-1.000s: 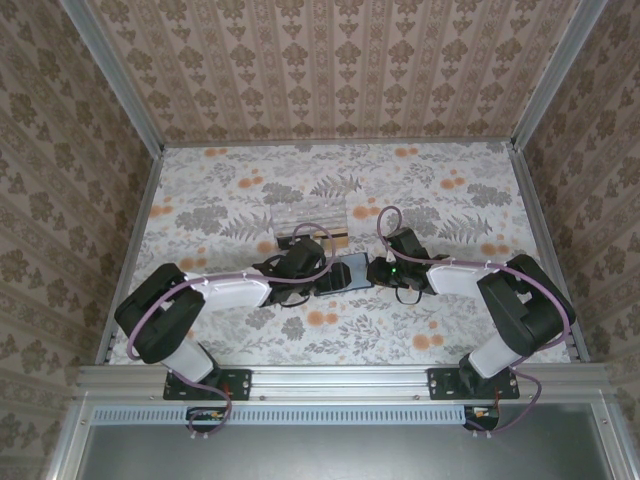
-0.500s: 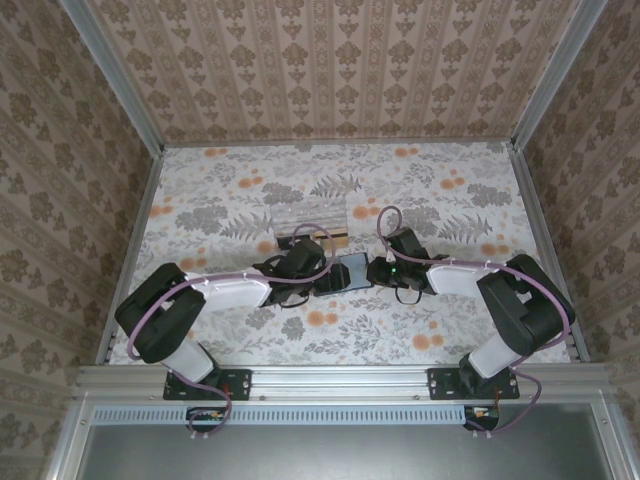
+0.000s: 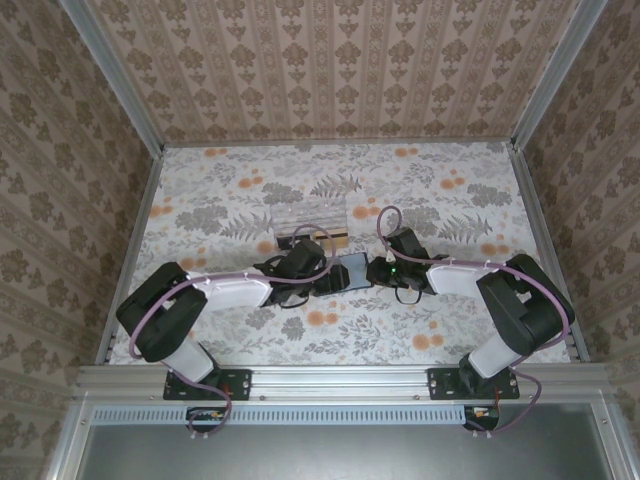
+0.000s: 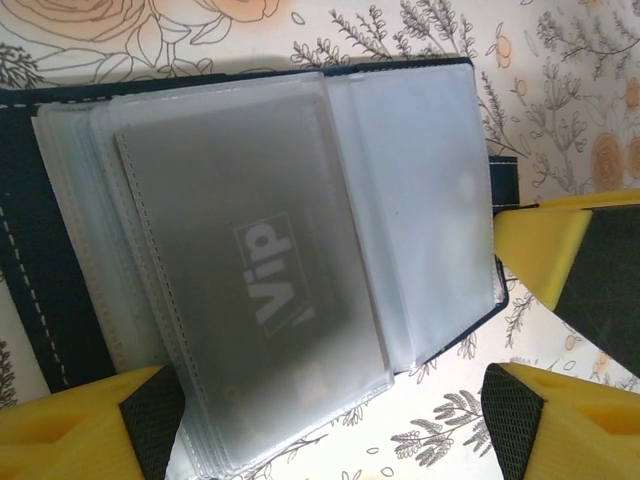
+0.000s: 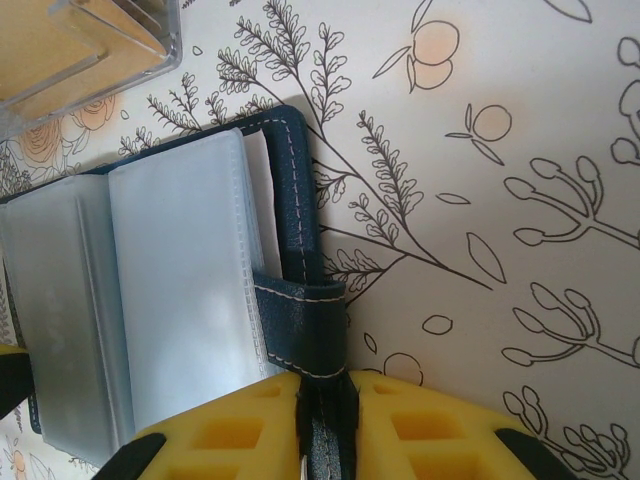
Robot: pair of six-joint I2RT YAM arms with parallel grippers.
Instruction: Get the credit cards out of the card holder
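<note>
Our right gripper (image 5: 325, 420) clamps the card holder (image 5: 296, 250) by its tab (image 5: 322, 340); left gripper (image 4: 320, 430), jaws apart, must pinch the central credit card (image 4: 260, 300).

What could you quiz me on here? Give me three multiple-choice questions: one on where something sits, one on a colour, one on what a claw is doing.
1. Where is the clear box?
A. Just beyond the holder
B. On top of the holder
C. Under the holder

2. The holder's cover is:
A. red
B. navy
C. green

3. The right gripper is:
A. open in the air
B. holding the box
C. shut on the holder's tab

Answers: 1A, the top view shows it on the holder's far side; 2B, its stitched edge is dark navy; 3C, both yellow fingers pinch the tab.
</note>
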